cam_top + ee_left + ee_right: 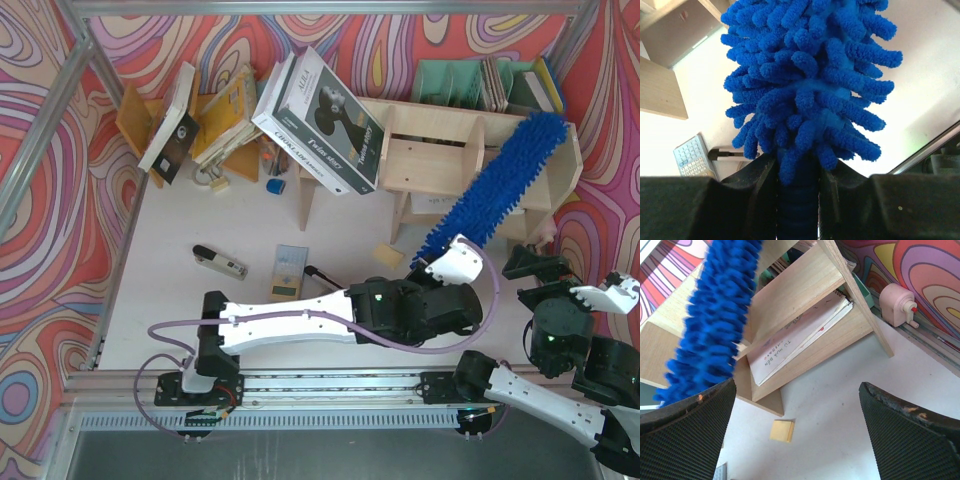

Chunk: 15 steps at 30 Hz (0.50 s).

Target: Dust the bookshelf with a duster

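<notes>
L gripper (797, 177) clamps duster (810, 85) handle; R gripper (797, 435) wide, empty; booklet (795, 340) "TU HOA BEN" ahead, in bookshelf (805, 285).

On the white worktop (160, 280) lie a flat grey calculator (288, 272), a black-and-silver stapler (219, 262) and a small yellow notepad (388, 255), all apart.

Your left end effector (437, 262) is clamping the duster (495, 185) by its lower end. The blue head is slanting up and to the right across the front of the bookshelf (430, 125), with its tip lying at the shelf's right end. Your right end effector (570, 282) is hanging to the right of the left one, fingers spread wide and gripping nothing. A large book (320, 120) is leaning against the bookshelf's left end, and a calculator (287, 272) is lying on the counter (180, 300).
</notes>
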Motion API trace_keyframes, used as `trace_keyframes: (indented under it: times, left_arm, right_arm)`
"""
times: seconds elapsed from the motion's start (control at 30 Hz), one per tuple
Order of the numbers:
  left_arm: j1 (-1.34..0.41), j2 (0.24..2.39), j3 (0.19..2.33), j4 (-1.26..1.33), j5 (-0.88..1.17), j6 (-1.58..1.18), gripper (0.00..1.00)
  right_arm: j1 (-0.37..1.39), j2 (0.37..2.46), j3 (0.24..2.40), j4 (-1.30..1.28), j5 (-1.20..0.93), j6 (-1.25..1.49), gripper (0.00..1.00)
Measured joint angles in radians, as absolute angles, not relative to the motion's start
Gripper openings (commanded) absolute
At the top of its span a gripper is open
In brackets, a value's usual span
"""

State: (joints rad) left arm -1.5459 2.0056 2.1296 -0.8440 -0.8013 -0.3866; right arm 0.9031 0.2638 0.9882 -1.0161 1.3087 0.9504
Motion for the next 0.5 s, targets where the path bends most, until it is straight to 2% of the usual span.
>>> trace_keyframes:
  times: [0.23,0.5]
  left_arm:
    - [-1.546,1.971,2.102,-0.806,-0.816,-0.384,0.0]
    - [-1.534,1.98,2.027,-0.817,-0.738,-0.411,0.0]
  right_arm:
    - [0.903,0.264,0.988,-1.016,1.309,0.95,0.98]
    - [0.903,0.264,0.988,-1.016,1.309,0.95,0.98]
